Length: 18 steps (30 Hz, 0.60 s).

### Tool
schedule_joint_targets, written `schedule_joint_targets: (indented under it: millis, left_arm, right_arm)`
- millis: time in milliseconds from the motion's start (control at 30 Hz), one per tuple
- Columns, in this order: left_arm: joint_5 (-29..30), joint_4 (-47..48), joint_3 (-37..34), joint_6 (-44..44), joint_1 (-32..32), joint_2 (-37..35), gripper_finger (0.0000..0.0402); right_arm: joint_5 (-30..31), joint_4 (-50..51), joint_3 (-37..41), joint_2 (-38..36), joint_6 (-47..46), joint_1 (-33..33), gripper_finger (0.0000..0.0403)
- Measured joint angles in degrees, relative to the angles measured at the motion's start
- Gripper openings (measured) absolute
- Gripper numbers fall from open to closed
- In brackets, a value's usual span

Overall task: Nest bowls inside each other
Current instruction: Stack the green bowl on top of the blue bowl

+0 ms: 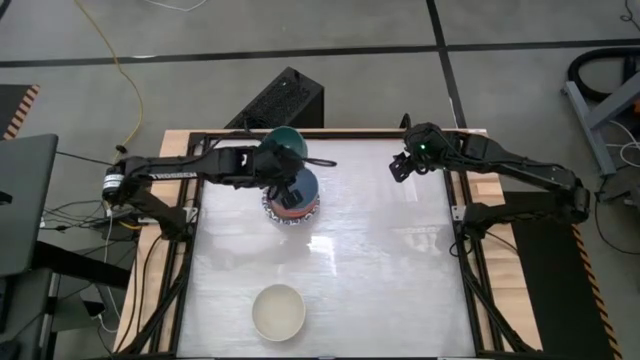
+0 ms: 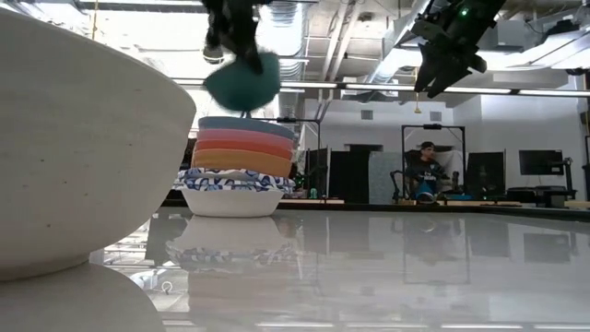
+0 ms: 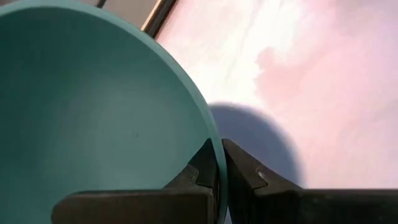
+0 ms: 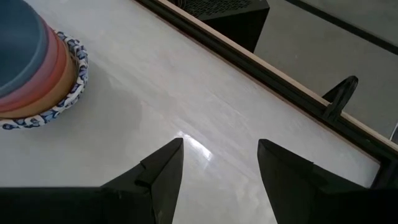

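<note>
A dark green bowl [image 1: 285, 142] hangs in the air above and just beyond a stack of nested bowls [image 1: 293, 200], with my left gripper [image 3: 217, 165] shut on it. The stack [image 2: 241, 175] rests on the table on a white, blue-patterned bowl. Orange and pink bowls sit in it, with a blue bowl [image 4: 18, 37] on top. A cream bowl [image 1: 278, 311] stands alone near the table's front edge. My right gripper [image 1: 405, 165] hangs open and empty over the far right of the table. My left gripper pinches the green bowl's rim [image 3: 208, 146], with one finger inside the bowl and one outside its wall. The fingers slant down from the table's left side. The bowl hangs tilted below the fingers [image 2: 241, 81], clear of the table and the stack.
A black box [image 1: 280, 100] stands just beyond the table's far edge. The table has a raised wooden and black frame [image 4: 292, 87] around it. Free table surface lies between the stack, the cream bowl and the right edge. A person sits far back in the room [image 2: 426, 171].
</note>
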State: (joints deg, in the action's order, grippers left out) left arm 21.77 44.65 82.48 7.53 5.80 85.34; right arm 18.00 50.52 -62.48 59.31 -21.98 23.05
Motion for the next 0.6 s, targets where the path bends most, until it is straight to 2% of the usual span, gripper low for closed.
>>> schedule_joint_targets:
  millis: [133, 233, 333, 600]
  left_arm:
    - [-1.28, 1.11, 5.17, -7.45, -3.54, -0.09, 0.0]
    - [-4.2, 3.09, 6.18, -12.25, -4.83, -0.17, 0.0]
    - [-6.86, 5.91, 5.83, -12.4, -4.88, 0.39, 0.0]
    - [-9.3, 8.09, 2.75, -12.82, -4.75, 4.6, 0.0]
  right_arm:
    - [0.0, -0.02, 0.0, 0.0, 0.0, -0.02, 0.0228]
    - [0.0, 0.0, 0.0, 0.0, -0.02, -0.02, 0.0228]
    - [-0.02, 0.0, 0.0, 0.0, -0.02, -0.02, 0.0228]
    - [-0.04, 0.04, 0.0, 0.0, -0.02, -0.02, 0.0228]
